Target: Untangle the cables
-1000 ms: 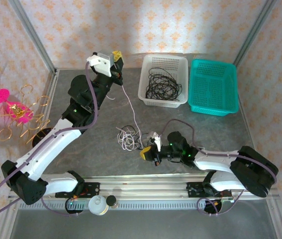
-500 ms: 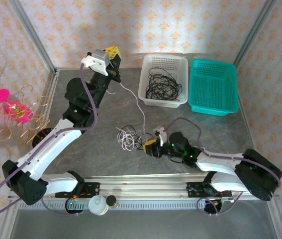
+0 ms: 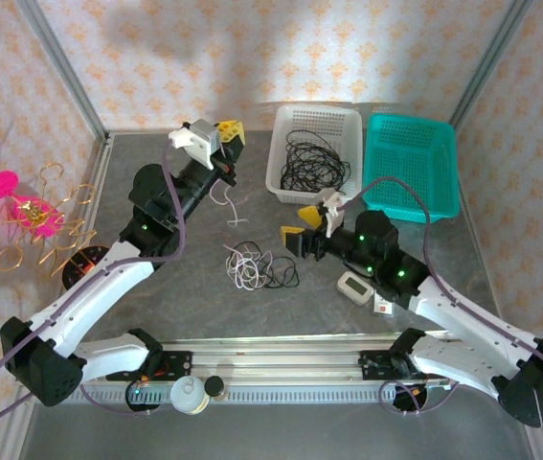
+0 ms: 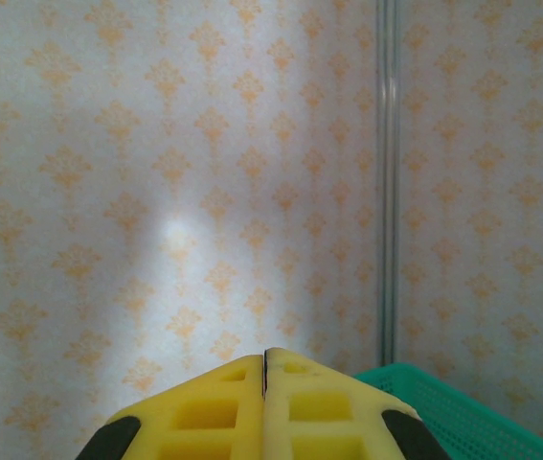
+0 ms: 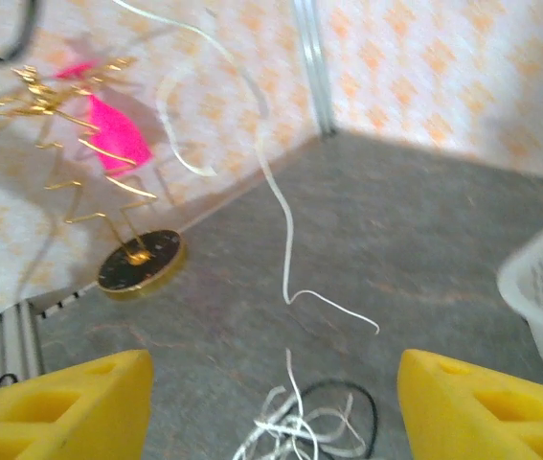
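white cable [image 3: 221, 196]: dangling, kinked | white-and-black tangle [image 3: 258, 269]: heaped on table [image 3: 185, 287] | black coil [image 3: 313, 161]: inside white basket [image 3: 279, 144]

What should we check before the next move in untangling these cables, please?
1. Grip: the left gripper is shut on the white cable, which hangs below it: ok.
2. Free hand: the right gripper is open with nothing between its fingers: ok.
3. White cable clear of the tangle: looks ok; its loose end hangs apart from the pile.
4. Remaining cords separated: not ok; black and white loops lie knotted together on the table.
5. Sorted cords contained: ok; the black cables lie inside the white basket.
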`<action>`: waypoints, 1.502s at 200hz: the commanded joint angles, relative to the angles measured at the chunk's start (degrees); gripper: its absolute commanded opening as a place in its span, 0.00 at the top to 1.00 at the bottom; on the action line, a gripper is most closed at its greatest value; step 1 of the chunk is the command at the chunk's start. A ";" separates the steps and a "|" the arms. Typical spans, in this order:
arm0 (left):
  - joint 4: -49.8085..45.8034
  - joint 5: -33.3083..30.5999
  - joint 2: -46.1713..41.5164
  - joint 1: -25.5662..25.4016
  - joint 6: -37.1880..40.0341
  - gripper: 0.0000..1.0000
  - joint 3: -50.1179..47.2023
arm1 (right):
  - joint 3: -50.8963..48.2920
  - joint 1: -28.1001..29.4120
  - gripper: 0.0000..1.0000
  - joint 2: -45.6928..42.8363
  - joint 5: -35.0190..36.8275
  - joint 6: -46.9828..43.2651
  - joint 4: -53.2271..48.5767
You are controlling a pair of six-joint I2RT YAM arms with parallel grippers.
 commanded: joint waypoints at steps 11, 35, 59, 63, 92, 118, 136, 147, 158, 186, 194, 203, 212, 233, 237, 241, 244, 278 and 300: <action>-0.37 4.18 -2.16 0.40 -4.62 1.00 -0.56 | 7.00 -0.18 0.36 6.91 -13.59 -10.16 2.05; -1.57 5.58 -2.76 0.33 -6.33 1.00 -0.65 | 12.93 -0.16 0.38 12.67 -16.95 -16.44 3.14; -3.11 6.34 -3.44 0.31 -7.30 1.00 -0.84 | 17.12 -0.16 0.39 16.50 -17.96 -20.00 5.35; -3.22 6.43 -3.49 0.29 -7.46 1.00 -0.85 | 17.42 -0.18 0.39 16.90 -17.90 -20.33 5.98; -3.83 7.04 -3.96 0.33 -8.46 1.00 -1.06 | 19.50 -0.16 0.40 19.87 -16.69 -21.43 7.91; -3.23 9.24 -3.62 0.24 -10.31 1.00 -1.10 | 22.59 -0.16 0.42 24.21 -16.90 -21.25 7.45; -2.91 10.34 -3.44 0.06 -11.19 1.00 -0.90 | 25.73 -0.33 0.48 27.70 -16.14 -18.87 7.28; -3.12 10.30 -3.49 -0.06 -11.36 1.00 -0.97 | 26.90 -0.50 0.56 29.06 -15.98 -18.22 6.85; -3.63 9.82 -3.69 -0.02 -11.39 1.00 -0.98 | 27.73 -0.75 0.73 29.98 -15.84 -17.28 6.63; -7.41 2.33 -4.32 -0.02 -13.88 0.98 -0.20 | 26.03 -1.38 1.00 28.63 -15.89 -14.21 4.99; -9.70 -2.13 -4.24 -0.07 -15.97 0.97 0.40 | 25.06 -1.39 1.00 27.47 -15.69 -12.68 3.95; -12.75 -7.69 -4.00 -0.02 -18.53 0.96 1.14 | 23.67 -1.39 1.00 26.27 -15.95 -10.42 2.83; -15.06 -10.61 -3.65 -0.02 -20.14 0.94 1.43 | 21.76 -1.39 1.00 24.94 -16.69 -7.74 2.50; -17.01 -11.65 -3.11 -0.02 -22.75 0.73 0.15 | 18.16 -1.39 1.00 22.19 -19.11 0.15 1.60; -16.96 -11.67 -3.09 -0.02 -23.22 0.69 -0.35 | 17.74 -1.35 1.00 21.73 -19.18 1.12 0.70; -16.94 -11.82 -3.22 -0.02 -23.69 0.63 -0.90 | 17.23 -1.39 1.00 21.19 -18.93 1.93 -0.03; -16.94 -11.98 -3.19 -0.05 -24.03 0.57 -1.30 | 17.00 -1.39 1.00 20.84 -18.62 2.76 -0.55; -17.16 -14.85 -4.42 -0.03 -25.23 0.27 -4.86 | 16.06 -1.69 1.00 17.47 -17.29 7.03 -7.85; -16.59 -14.92 -6.07 -0.02 -25.19 0.24 -7.13 | 17.47 -3.20 1.00 15.76 -16.31 9.63 -10.48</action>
